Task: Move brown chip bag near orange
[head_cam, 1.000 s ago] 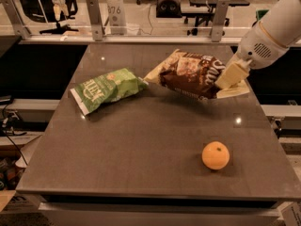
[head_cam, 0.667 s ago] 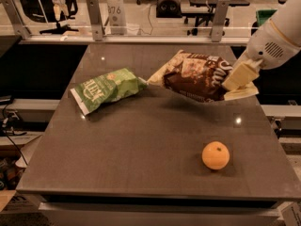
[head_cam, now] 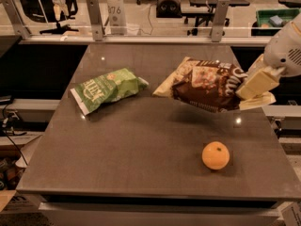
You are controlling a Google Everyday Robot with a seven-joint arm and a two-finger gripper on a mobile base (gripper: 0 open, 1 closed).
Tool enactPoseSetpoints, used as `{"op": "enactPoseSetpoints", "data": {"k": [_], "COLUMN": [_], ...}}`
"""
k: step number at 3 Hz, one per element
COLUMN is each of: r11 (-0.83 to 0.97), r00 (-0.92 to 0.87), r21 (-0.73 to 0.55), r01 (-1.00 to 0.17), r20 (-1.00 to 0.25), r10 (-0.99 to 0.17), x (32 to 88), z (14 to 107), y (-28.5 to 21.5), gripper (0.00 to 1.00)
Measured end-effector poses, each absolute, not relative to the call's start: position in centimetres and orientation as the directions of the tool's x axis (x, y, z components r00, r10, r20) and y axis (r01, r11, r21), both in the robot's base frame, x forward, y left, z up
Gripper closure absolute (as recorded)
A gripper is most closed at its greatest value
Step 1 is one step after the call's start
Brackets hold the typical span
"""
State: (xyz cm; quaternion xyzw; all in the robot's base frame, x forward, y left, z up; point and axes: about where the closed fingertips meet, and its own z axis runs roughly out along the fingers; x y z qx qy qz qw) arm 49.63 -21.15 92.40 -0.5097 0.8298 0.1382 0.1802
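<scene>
A dark grey table (head_cam: 141, 145) seen from the front, with 1 robot arm reaching in from the right. The gripper (head_cam: 248, 92), at the table's right edge, has its 2 cream fingers closed on the right end of the brown chip bag (head_cam: 204, 86), holding it clear of the tabletop; a soft shadow lies beneath it. The bag hangs over the right rear part of the table, behind the orange (head_cam: 216, 155) and apart from it. The orange sits near the front right. A green chip bag (head_cam: 106, 88) lies flat at the left. The main risk looks to be the grip: the bag is pinched by 1 end only, so its weight could pull the slick film free. A low or fast descent could also nudge the orange, which would roll easily toward the front edge. The brown bag is crinkly and puffed, dark brown with cream ends, white lettering and a chip picture.
</scene>
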Motion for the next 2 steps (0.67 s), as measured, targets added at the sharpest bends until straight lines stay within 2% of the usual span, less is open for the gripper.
{"op": "enactPoseSetpoints", "data": {"k": [1, 2], "r11": [0.426, 0.412], "r00": [-0.399, -0.389], "r21": [0.044, 0.051], "r01": [-0.904, -0.91], "r20": [-0.446, -0.452], "r10": [-0.801, -0.803], "x": [48.37, 47.44], "z": [92.25, 91.68], "y": [-21.66, -21.88], "gripper": [1.0, 0.82]}}
